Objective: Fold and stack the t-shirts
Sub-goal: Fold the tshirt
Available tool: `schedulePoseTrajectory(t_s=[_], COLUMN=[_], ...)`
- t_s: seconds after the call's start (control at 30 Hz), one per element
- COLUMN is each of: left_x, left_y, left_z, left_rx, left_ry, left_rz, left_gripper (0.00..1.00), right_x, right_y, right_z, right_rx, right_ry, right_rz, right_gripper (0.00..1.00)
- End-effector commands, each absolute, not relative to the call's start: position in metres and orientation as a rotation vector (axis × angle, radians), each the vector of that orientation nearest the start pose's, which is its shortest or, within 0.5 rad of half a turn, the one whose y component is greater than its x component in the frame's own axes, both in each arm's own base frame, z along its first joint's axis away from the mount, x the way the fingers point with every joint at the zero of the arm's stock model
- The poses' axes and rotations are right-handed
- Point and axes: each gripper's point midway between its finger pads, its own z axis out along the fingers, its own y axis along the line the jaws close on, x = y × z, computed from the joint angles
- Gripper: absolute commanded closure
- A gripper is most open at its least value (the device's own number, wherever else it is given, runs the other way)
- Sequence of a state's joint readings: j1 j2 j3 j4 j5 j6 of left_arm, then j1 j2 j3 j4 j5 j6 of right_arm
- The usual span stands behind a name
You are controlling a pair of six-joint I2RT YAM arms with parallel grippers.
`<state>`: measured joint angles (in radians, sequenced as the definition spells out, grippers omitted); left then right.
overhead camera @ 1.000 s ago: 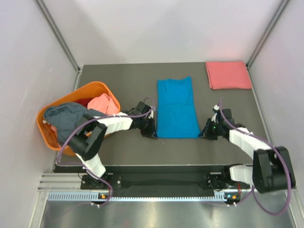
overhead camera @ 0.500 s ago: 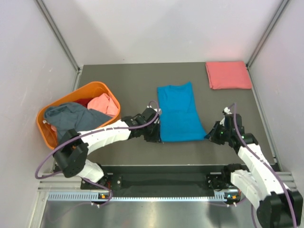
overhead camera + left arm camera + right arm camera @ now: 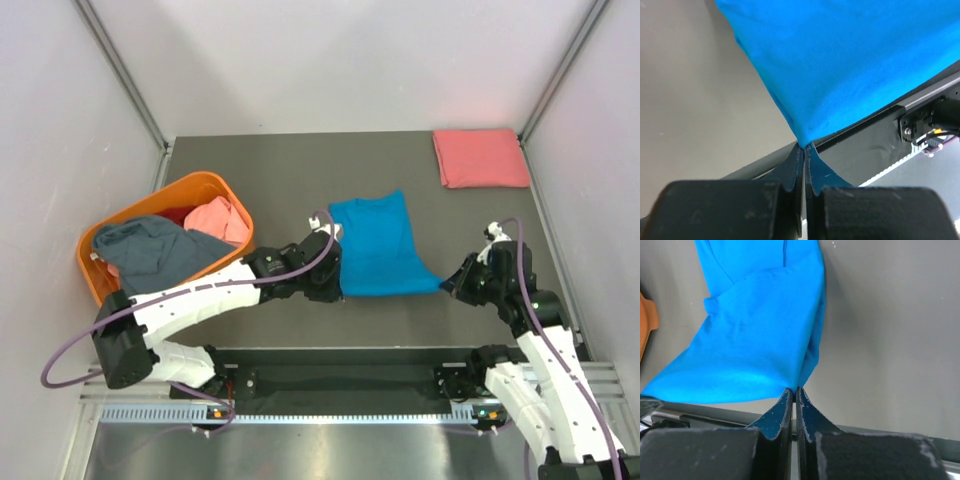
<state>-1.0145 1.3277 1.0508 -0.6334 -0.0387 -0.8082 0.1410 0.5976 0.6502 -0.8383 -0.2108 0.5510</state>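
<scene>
The bright blue t-shirt (image 3: 378, 244) lies on the dark table, its near edge lifted off the surface. My left gripper (image 3: 332, 287) is shut on its near left corner, seen in the left wrist view (image 3: 805, 143). My right gripper (image 3: 447, 283) is shut on its near right corner, seen in the right wrist view (image 3: 795, 388). The blue cloth (image 3: 755, 345) hangs between the two grippers and folds over itself. A folded salmon-pink t-shirt (image 3: 480, 157) lies at the far right corner. A grey-blue t-shirt (image 3: 150, 250) and a salmon-pink one (image 3: 218, 217) sit crumpled in the basket.
The orange plastic basket (image 3: 195, 186) stands at the left edge of the table. Grey walls close in the left, right and far sides. A metal rail (image 3: 300, 410) runs along the near edge by the arm bases.
Both grippers have lifted the near edge of the blue t-shirt and carried it toward the near side. The shirt's visible length on the table has shortened. Both arms have stretched out.
</scene>
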Motion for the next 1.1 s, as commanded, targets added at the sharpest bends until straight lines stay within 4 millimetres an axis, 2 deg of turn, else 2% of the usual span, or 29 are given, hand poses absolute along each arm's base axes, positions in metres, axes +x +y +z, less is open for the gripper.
schedulePoseTrajectory(t_s=[0.0,0.1,0.13,0.17,0.23,0.27,0.3,0.33,0.37,0.4,0.43,0.47,0.5,0.57,0.6,0.63,0.67,0.7,0.73,0.77,0.83,0.87,0.9,0.93,0.97,1.07], left_x=[0.185,0.202,0.207,0.212,0.232,0.244,0.256,0.266,0.273,0.291,0.301,0.319,0.329,0.342,0.356,0.364,0.377,0.382,0.388,0.397,0.406,0.415,0.423,0.426,0.434,0.453], left_y=[-0.291,-0.295,-0.299,-0.299,-0.301,-0.297,-0.301,-0.301,-0.303,-0.301,-0.300,-0.298,-0.297,-0.297,-0.295,-0.294,-0.289,-0.288,-0.285,-0.279,-0.275,-0.270,-0.270,-0.273,-0.271,-0.274], left_z=[0.165,0.174,0.168,0.167,0.166,0.165,0.163,0.163,0.163,0.161,0.160,0.169,0.158,0.156,0.153,0.151,0.154,0.144,0.141,0.143,0.131,0.131,0.126,0.125,0.124,0.118], left_rx=[0.213,0.225,0.239,0.262,0.248,0.237,0.231,0.225,0.223,0.212,0.208,0.195,0.193,0.187,0.169,0.156,0.132,0.126,0.118,0.102,0.101,0.104,0.107,0.125,0.142,0.149], left_ry=[2.562,2.548,2.568,2.568,2.578,2.576,2.577,2.574,2.579,2.575,2.572,2.542,2.566,2.579,2.584,2.583,2.576,2.598,2.603,2.599,2.621,2.607,2.596,2.591,2.574,2.537], left_rz=[-0.574,-0.577,-0.569,-0.554,-0.546,-0.532,-0.531,-0.533,-0.545,-0.527,-0.517,-0.515,-0.486,-0.499,-0.514,-0.528,-0.539,-0.546,-0.543,-0.539,-0.532,-0.532,-0.539,-0.580,-0.600,-0.691], left_gripper=[1.00,1.00,1.00,1.00,1.00,1.00,1.00,1.00,1.00,1.00,1.00,1.00,1.00,1.00,1.00,1.00,1.00,1.00,1.00,1.00,1.00,1.00,1.00,1.00,1.00,1.00], right_x=[0.201,0.224,0.235,0.245,0.265,0.277,0.286,0.299,0.311,0.320,0.333,0.345,0.353,0.376,0.384,0.395,0.405,0.412,0.420,0.430,0.443,0.451,0.458,0.464,0.472,0.487], right_y=[0.075,0.077,0.079,0.081,0.082,0.081,0.081,0.082,0.083,0.083,0.085,0.088,0.090,0.095,0.097,0.100,0.104,0.106,0.109,0.113,0.118,0.120,0.121,0.121,0.123,0.126], right_z=[0.163,0.177,0.177,0.187,0.186,0.198,0.199,0.192,0.201,0.201,0.189,0.197,0.195,0.187,0.185,0.171,0.175,0.173,0.160,0.167,0.157,0.162,0.163,0.154,0.158,0.150], right_rx=[0.368,0.348,0.330,0.315,0.285,0.271,0.259,0.241,0.226,0.222,0.213,0.198,0.192,0.185,0.187,0.204,0.190,0.191,0.192,0.181,0.180,0.174,0.175,0.181,0.174,0.170], right_ry=[2.336,2.305,2.309,2.288,2.302,2.277,2.278,2.304,2.288,2.287,2.327,2.312,2.319,2.344,2.345,2.370,2.360,2.363,2.388,2.373,2.394,2.377,2.363,2.375,2.358,2.380], right_rz=[0.504,0.504,0.502,0.509,0.485,0.476,0.464,0.447,0.442,0.439,0.427,0.437,0.442,0.452,0.461,0.473,0.493,0.500,0.509,0.533,0.551,0.560,0.561,0.559,0.562,0.566], right_gripper=[1.00,1.00,1.00,1.00,1.00,1.00,1.00,1.00,1.00,1.00,1.00,1.00,1.00,1.00,1.00,1.00,1.00,1.00,1.00,1.00,1.00,1.00,1.00,1.00,1.00,1.00])
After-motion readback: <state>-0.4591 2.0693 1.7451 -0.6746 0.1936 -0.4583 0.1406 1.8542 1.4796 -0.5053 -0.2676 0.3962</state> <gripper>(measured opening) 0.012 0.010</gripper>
